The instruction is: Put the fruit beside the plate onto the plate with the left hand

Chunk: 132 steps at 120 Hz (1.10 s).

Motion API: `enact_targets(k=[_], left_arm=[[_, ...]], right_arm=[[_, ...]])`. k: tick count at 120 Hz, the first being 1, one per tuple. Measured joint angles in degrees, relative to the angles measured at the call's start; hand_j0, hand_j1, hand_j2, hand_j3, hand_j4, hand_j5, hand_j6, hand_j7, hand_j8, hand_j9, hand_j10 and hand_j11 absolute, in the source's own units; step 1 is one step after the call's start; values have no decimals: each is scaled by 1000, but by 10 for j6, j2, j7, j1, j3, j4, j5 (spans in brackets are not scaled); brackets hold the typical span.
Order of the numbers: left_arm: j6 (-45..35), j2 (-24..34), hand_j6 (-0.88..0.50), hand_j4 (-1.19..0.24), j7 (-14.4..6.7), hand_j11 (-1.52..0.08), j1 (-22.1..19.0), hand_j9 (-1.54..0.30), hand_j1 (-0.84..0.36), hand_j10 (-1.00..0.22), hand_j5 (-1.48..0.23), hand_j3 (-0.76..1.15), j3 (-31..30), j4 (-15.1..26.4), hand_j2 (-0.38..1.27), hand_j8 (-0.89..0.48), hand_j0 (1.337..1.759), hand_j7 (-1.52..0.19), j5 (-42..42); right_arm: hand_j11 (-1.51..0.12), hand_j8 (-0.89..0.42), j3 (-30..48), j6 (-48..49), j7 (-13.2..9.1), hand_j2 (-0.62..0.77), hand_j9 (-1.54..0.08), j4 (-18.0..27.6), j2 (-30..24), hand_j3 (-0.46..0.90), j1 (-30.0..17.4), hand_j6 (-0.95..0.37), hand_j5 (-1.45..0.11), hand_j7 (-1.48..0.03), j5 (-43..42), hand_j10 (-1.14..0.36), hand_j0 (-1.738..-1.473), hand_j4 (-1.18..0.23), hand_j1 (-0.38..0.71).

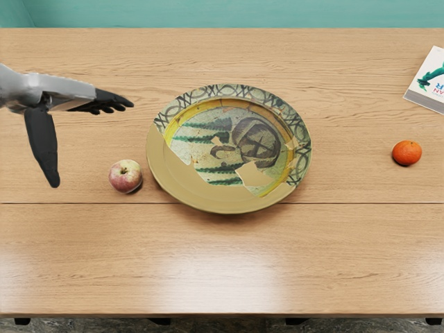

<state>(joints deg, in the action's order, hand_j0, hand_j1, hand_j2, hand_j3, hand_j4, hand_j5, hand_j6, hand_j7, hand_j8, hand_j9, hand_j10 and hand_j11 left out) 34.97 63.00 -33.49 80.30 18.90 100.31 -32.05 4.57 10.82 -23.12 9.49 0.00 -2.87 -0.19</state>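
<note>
A red-and-yellow apple rests on the wooden table just left of the plate, a wide patterned dish with a yellow-green rim in the table's middle. My left hand reaches in from the left edge, hovering above the table behind and to the left of the apple. Its dark fingers are stretched out flat toward the plate and hold nothing. A dark thumb or link hangs down below the wrist. Nothing lies on the plate.
An orange sits on the table far to the right of the plate. A book lies at the right edge. The table's front edge runs along the bottom.
</note>
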Motion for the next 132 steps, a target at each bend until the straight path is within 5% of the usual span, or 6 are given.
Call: enact_targets(k=[23, 53, 67, 132], left_arm=[[-85, -65, -34, -33, -13, -35, -59, -35, 318, -32, -36, 0, -2, 1, 6, -34, 1658, -35, -104], [-224, -80, -38, -37, -15, -39, -120, -40, 314, -36, -40, 0, -3, 0, 8, -38, 1658, -40, -184], [-251, -98, -55, -54, -15, -62, -168, -62, 294, -53, -62, 0, -4, -2, 11, -55, 1658, -62, -213], [-341, -145, -82, -80, -15, -96, -256, -96, 263, -79, -97, 0, -4, 0, 18, -81, 1658, -97, -320]], right_arm=[[0, 0, 0, 0, 0, 0, 0, 0, 0, 0, 1, 0, 0, 0, 0, 0, -1658, 0, -349], [0, 0, 0, 0, 0, 0, 0, 0, 0, 0, 1, 0, 0, 0, 0, 0, -1658, 0, -349], [0, 0, 0, 1, 0, 0, 0, 0, 0, 0, 1, 0, 0, 0, 0, 0, -1658, 0, -349], [0, 0, 0, 1, 0, 0, 0, 0, 0, 0, -1, 0, 0, 0, 0, 0, -1658, 0, -349]])
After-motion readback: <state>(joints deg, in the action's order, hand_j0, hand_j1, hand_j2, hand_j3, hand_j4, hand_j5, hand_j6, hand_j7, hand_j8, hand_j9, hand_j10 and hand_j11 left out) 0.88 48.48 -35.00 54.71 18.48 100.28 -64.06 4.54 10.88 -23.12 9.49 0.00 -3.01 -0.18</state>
